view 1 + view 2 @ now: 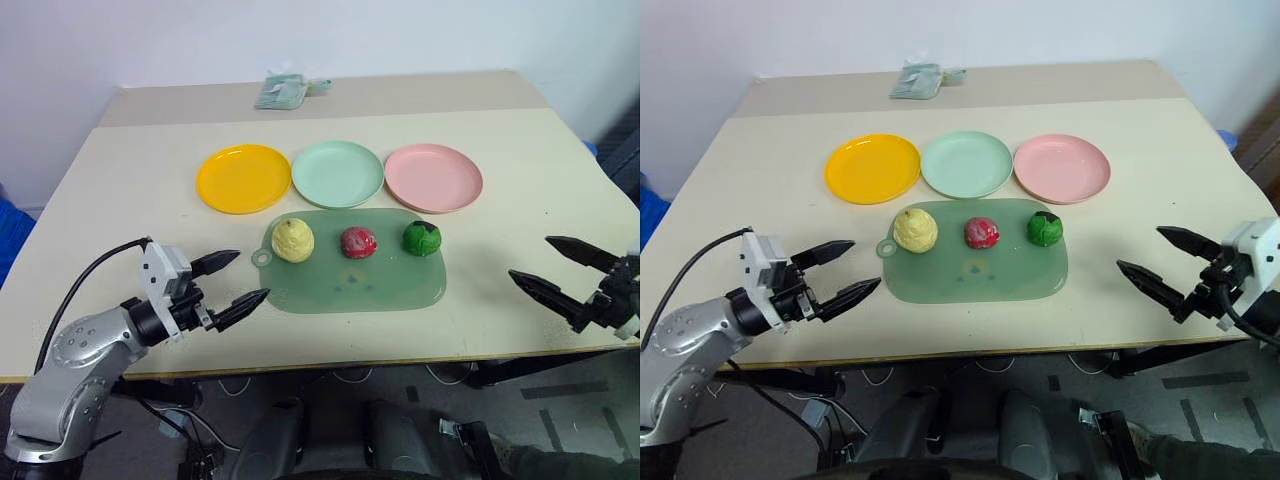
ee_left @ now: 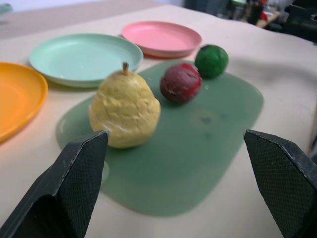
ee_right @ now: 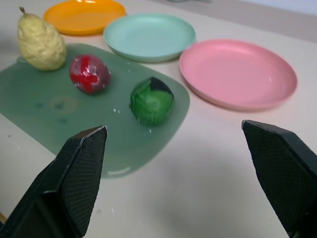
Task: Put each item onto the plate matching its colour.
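Left gripper (image 1: 230, 282): fingers spread wide, holding nothing, hovering at the near left of the table (image 1: 110, 210), just short of the mat's ring end.
Right gripper (image 1: 562, 271): fingers spread wide, holding nothing, near the table's right edge, well apart from the mat.
Green mat (image 1: 360, 285): 1, flat on the table between the grippers and the plates, carrying all 3 fruits along its far side.
Yellow pear (image 1: 293, 240): 1, upright at the mat's left, nearest the left gripper.
Red ball (image 1: 359, 242): 1, in the middle of the row.
Green ball (image 1: 421, 238): 1, at the right of the row, nearest the right gripper.
Yellow plate (image 1: 243, 178): 1, bare, just beyond the pear.
Mint plate (image 1: 338, 173): 1, bare, middle of the row.
Pink plate (image 1: 433, 177): 1, bare, at the right.
Far edge: 1 small greenish packet (image 1: 282, 91).
Done: 0 of 3 fruits placed, as I judge it.
Left: all 3; the pear to yellow, the green ball to mint, the red ball most likely to pink.
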`<state>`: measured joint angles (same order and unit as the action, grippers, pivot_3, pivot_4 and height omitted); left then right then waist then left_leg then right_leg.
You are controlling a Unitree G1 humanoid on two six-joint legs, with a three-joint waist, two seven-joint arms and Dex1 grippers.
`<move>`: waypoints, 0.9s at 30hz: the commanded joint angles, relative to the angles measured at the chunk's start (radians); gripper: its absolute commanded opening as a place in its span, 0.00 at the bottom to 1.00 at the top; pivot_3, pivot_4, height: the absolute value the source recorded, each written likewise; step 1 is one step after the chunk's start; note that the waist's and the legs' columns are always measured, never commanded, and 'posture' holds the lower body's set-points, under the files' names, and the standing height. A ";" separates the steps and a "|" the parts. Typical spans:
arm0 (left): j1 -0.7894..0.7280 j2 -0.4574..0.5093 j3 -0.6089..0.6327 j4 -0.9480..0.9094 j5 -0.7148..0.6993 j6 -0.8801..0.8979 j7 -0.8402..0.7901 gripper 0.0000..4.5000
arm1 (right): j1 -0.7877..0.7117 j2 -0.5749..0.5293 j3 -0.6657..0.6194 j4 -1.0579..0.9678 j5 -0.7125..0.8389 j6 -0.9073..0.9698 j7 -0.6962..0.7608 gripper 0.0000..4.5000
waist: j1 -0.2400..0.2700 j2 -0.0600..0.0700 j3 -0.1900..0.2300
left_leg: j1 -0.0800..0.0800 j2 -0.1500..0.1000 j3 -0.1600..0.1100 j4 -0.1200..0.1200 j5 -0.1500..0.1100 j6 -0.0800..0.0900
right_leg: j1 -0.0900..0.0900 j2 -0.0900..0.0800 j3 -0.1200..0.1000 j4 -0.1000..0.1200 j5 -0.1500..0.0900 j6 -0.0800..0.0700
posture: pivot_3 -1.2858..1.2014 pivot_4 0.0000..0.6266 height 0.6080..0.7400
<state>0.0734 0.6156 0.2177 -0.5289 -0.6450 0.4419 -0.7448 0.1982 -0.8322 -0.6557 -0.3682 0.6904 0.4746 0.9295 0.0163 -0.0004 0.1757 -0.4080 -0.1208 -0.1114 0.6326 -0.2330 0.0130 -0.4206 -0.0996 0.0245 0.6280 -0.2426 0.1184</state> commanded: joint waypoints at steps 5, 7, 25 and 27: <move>-0.141 -0.115 -0.058 -0.024 -0.012 0.080 0.195 1.00 | -0.118 0.012 0.120 -0.054 0.055 -0.025 0.039 0.99 | 0.000 0.000 0.000 | 0.000 0.000 0.000 0.000 0.000 0.000 | 0.000 0.000 0.000 0.000 0.002 0.003 | 0.52 0.24 1.00; -0.191 -0.155 -0.096 -0.013 0.020 0.105 0.257 1.00 | -0.172 0.021 0.171 -0.047 0.059 -0.037 0.052 0.99 | 0.000 -0.001 0.000 | 0.000 0.000 0.000 0.001 0.000 0.000 | 0.000 0.001 0.000 0.000 0.002 0.003 | 0.52 0.24 1.00; -0.339 -0.260 -0.255 0.211 0.247 0.070 0.353 1.00 | -0.387 0.101 0.381 0.053 -0.010 -0.200 0.144 0.99 | 0.001 -0.001 0.000 | 0.000 -0.001 0.000 0.001 0.000 0.000 | 0.000 0.001 -0.001 0.001 0.002 0.003 | 0.52 0.24 1.00; -0.352 -0.277 -0.266 0.242 0.266 0.056 0.349 1.00 | -0.386 0.107 0.385 0.059 -0.019 -0.209 0.143 0.99 | -0.001 -0.001 0.000 | 0.000 -0.001 0.000 0.001 0.000 0.000 | 0.000 0.001 -0.001 0.001 0.002 0.003 | 0.52 0.24 1.00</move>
<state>-0.2603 0.3443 -0.0376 -0.2859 -0.3983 0.5285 -0.3923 -0.1763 -0.7279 -0.2643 -0.3031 0.6738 0.2894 1.0710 0.0157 -0.0017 0.1761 -0.4080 -0.1219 -0.1115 0.6337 -0.2329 0.0131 -0.4209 -0.0988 0.0235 0.6293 -0.2405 0.1216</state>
